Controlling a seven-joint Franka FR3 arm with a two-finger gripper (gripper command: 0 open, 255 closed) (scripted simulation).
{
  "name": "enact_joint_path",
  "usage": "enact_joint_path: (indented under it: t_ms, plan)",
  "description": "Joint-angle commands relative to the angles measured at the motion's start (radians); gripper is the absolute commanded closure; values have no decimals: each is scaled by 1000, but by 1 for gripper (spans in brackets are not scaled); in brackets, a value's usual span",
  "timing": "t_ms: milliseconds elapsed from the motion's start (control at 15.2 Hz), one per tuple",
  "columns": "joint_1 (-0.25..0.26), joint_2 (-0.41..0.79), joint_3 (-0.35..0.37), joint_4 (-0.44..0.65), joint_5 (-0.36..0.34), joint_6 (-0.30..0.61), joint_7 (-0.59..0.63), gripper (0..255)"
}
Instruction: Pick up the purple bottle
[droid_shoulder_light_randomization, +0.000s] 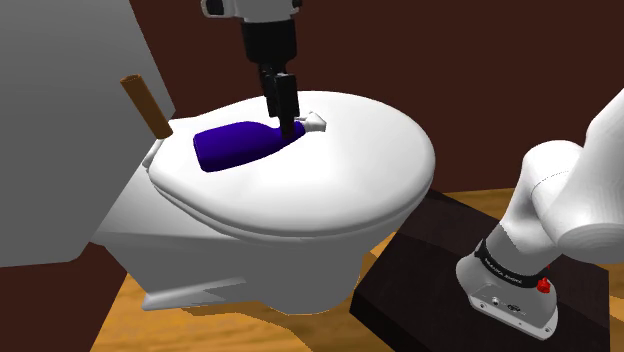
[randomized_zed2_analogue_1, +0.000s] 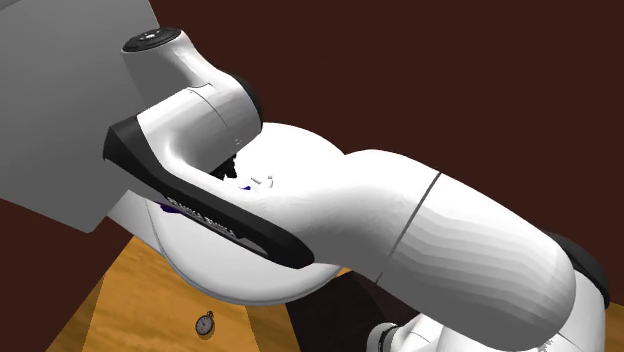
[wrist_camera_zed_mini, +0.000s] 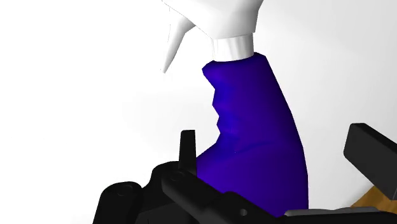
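You're working off the closed white oval toilet lid (droid_shoulder_light_randomization: 340, 190) — smooth and gently domed. The deep purple spray bottle with a white trigger head (droid_shoulder_light_randomization: 235, 145) lies on its side on it, toward the shoulder view's left half. Below, the orange-brown wooden floor (droid_shoulder_light_randomization: 110, 325) bears the toilet — and a small round pocket watch (randomized_zed2_analogue_1: 204, 323).
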Motion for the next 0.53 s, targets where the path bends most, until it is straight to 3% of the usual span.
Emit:
enact_joint_path:
  t_ms: [0,264,330,462]
  plan:
    - [1,-3,1,-30,1,27,-2,0]
    - [1,-6,1,-67,2,62,-5,0]
    - [1,-3,1,-64,1,61,-4,255]
    - [1,-4,1,-65,1,61,-5,255]
